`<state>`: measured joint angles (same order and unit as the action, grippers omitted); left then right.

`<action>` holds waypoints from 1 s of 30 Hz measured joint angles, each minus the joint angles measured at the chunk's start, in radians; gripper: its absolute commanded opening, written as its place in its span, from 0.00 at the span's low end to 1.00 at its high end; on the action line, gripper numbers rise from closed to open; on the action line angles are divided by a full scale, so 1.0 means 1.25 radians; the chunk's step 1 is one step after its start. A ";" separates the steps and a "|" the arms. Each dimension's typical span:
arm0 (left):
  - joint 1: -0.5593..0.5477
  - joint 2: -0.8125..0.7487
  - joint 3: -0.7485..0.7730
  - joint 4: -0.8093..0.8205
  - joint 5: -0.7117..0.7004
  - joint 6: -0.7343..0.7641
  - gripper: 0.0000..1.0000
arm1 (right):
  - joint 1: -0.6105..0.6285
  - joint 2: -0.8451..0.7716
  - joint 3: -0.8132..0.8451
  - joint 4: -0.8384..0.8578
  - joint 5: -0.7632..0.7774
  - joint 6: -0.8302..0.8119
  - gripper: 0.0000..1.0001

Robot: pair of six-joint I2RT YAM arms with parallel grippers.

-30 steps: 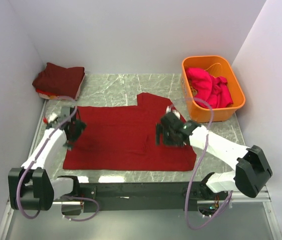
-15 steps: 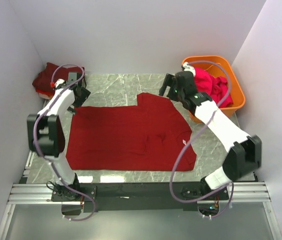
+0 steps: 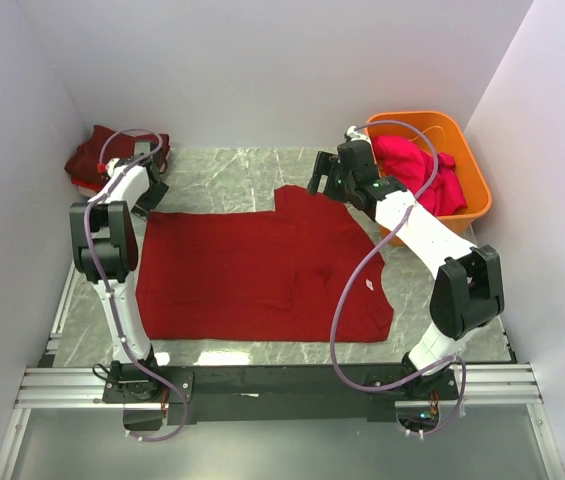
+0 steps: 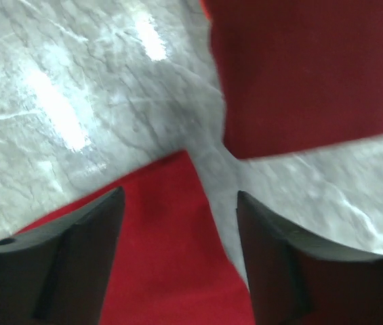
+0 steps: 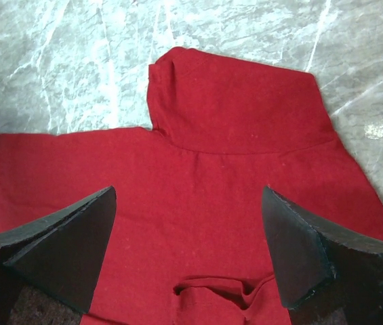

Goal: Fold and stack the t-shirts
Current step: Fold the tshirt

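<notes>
The red t-shirt (image 3: 262,270) lies flat mid-table, the left gripper (image 3: 150,192) over its far-left corner and the right gripper (image 3: 324,180) over its far sleeve, both with jaws spread and empty; the near side is already folded in, so each must next descend and pinch cloth.

free: far marble strip (image 3: 232,170) | blocked: orange tub (image 3: 462,222) right, folded stack (image 3: 84,165) left

left gripper (image 3: 151,192), right gripper (image 3: 323,178), both moved farther back
</notes>
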<state>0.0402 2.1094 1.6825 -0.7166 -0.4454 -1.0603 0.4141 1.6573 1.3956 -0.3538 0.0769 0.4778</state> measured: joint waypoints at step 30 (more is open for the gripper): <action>0.004 -0.010 -0.107 0.026 -0.018 0.040 0.01 | -0.020 0.270 0.266 -0.066 0.001 -0.071 0.92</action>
<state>0.0452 2.0972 1.5494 -0.6842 -0.4679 -1.0107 0.3885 1.9949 1.7279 -0.4358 0.0780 0.3893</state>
